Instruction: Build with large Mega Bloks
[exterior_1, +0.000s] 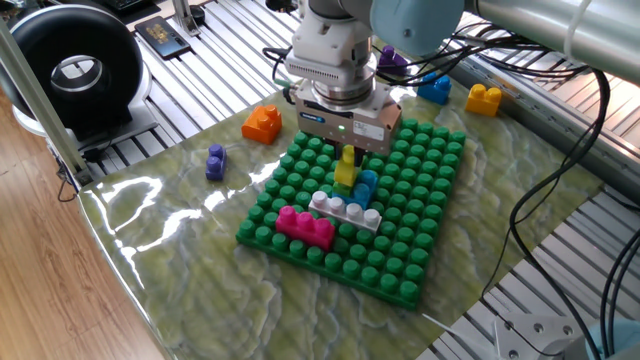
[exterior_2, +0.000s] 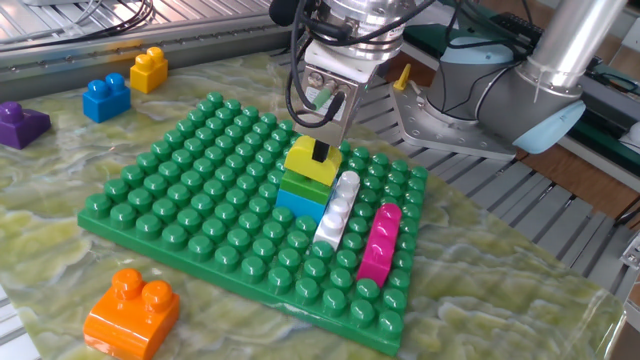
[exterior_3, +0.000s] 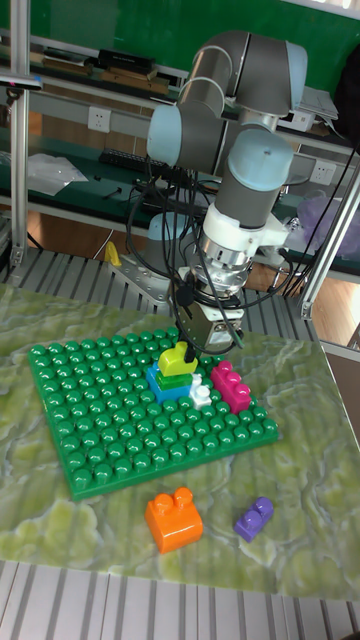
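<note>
On the green baseplate (exterior_1: 420, 200) (exterior_2: 180, 190) stands a small stack: a yellow Mega Blok (exterior_1: 345, 172) (exterior_2: 308, 163) (exterior_3: 176, 360) on a green one (exterior_2: 303, 185) on a light blue one (exterior_2: 298, 204). My gripper (exterior_1: 347, 152) (exterior_2: 321, 150) (exterior_3: 190, 350) comes straight down onto the yellow brick, its fingers shut on the brick's top. A long white brick (exterior_1: 345, 208) (exterior_2: 337, 210) lies beside the stack, and a magenta brick (exterior_1: 303, 224) (exterior_2: 377, 243) sits near the plate's edge.
Loose off the plate: an orange brick (exterior_1: 262, 124) (exterior_2: 130, 312), a small purple brick (exterior_1: 215, 161) (exterior_3: 255, 517), and a blue (exterior_2: 106, 97), a yellow (exterior_2: 148, 68) and a purple brick (exterior_2: 20, 123) at the far side. Cables hang behind the arm.
</note>
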